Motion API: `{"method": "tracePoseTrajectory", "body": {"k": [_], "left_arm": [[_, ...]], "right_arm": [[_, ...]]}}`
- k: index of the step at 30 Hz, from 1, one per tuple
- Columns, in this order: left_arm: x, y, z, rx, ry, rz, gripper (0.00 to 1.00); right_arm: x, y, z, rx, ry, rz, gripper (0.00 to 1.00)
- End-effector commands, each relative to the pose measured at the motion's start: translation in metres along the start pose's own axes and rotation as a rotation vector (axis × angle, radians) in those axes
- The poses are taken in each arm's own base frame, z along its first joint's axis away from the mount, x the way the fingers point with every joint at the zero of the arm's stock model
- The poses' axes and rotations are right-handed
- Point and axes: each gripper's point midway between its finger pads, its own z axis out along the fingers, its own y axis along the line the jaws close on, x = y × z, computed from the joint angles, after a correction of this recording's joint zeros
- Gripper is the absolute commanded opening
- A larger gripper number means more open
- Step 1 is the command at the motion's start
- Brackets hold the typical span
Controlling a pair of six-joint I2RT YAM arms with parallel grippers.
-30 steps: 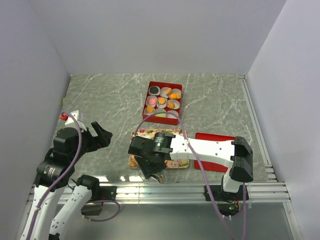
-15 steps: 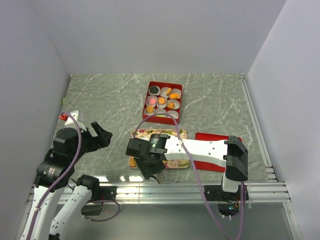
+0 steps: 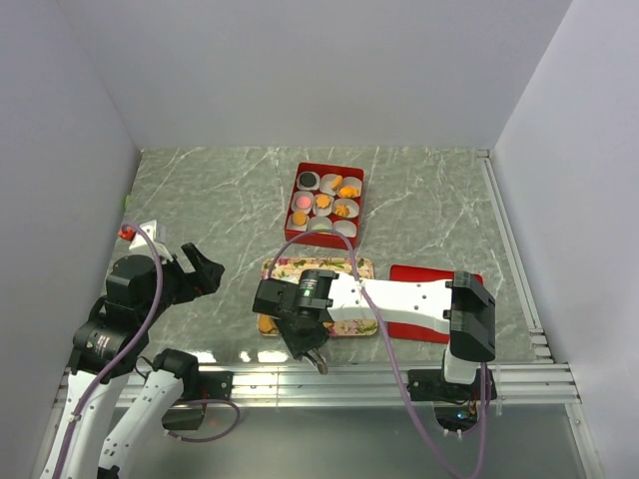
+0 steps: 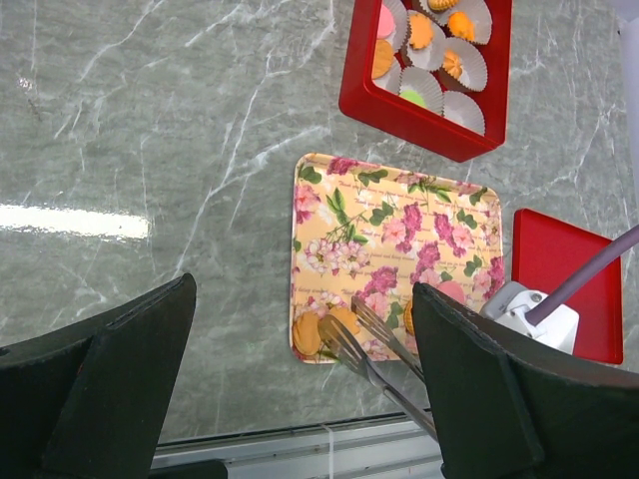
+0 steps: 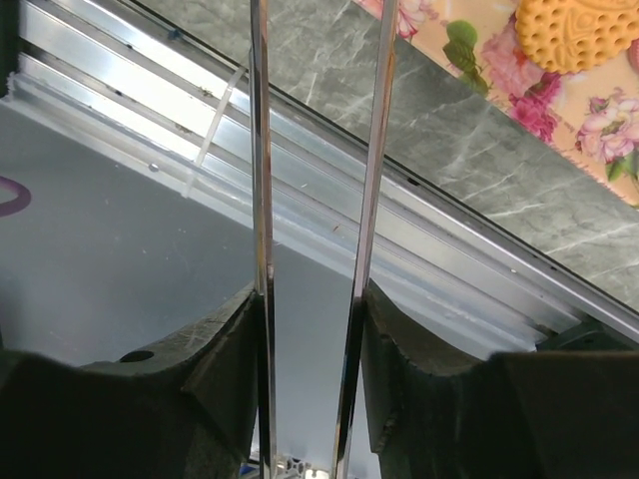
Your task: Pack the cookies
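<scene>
The cookies lie in two places. Several sit in white paper cups in the red box (image 3: pixel 326 172) (image 4: pixel 359 90): orange ones (image 4: pixel 421 30), a pink one (image 4: pixel 384 20) and a green one (image 4: pixel 414 99). Two orange cookies (image 4: pixel 308 334) lie at the near left corner of the floral tray (image 3: pixel 344 267) (image 4: pixel 339 220). Another orange one (image 4: pixel 407 317) and a pink one (image 4: pixel 451 291) lie further right. My right gripper (image 3: pixel 303 324) (image 5: pixel 310 299) is shut on metal tongs (image 4: pixel 361 334) (image 5: pixel 262 150), whose tips show by those two cookies. My left gripper (image 3: pixel 195 271) (image 4: pixel 303 286) is open and empty, raised at the left.
A red lid (image 3: pixel 424 274) (image 4: pixel 559 279) lies right of the tray, partly under my right arm. A golden embossed cookie (image 5: pixel 577 35) shows on the tray (image 5: pixel 599 130). The aluminium rail (image 3: pixel 379 377) (image 5: pixel 419 249) runs along the near edge. White walls close in the table.
My right arm has lowered its gripper and the tongs a little. The left arm has not moved.
</scene>
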Motion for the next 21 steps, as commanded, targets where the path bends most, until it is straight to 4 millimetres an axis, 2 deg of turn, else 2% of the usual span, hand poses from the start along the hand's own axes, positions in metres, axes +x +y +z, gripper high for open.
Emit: {"method": "tracePoseTrajectory", "body": {"k": [1, 5, 9, 16, 21], "left_arm": [[-0.008, -0.004, -0.001, 0.017, -0.039, -0.009, 0.96], [-0.009, -0.003, -0.001, 0.014, -0.043, -0.011, 0.96], [-0.011, -0.002, -0.002, 0.011, -0.05, -0.015, 0.96], [-0.01, -0.001, 0.0, 0.004, -0.045, -0.016, 0.96], [-0.011, 0.0, 0.0, -0.002, -0.052, -0.021, 0.96]], "right_arm": [[-0.005, 0.001, -0.001, -0.01, -0.032, 0.005, 0.4], [-0.011, -0.002, -0.009, -0.005, -0.048, 0.005, 0.39], [-0.031, -0.012, -0.026, -0.021, -0.091, 0.027, 0.39], [-0.076, -0.054, -0.066, -0.034, -0.189, 0.118, 0.39], [-0.11, -0.092, -0.088, 0.009, -0.248, 0.163, 0.39]]}}
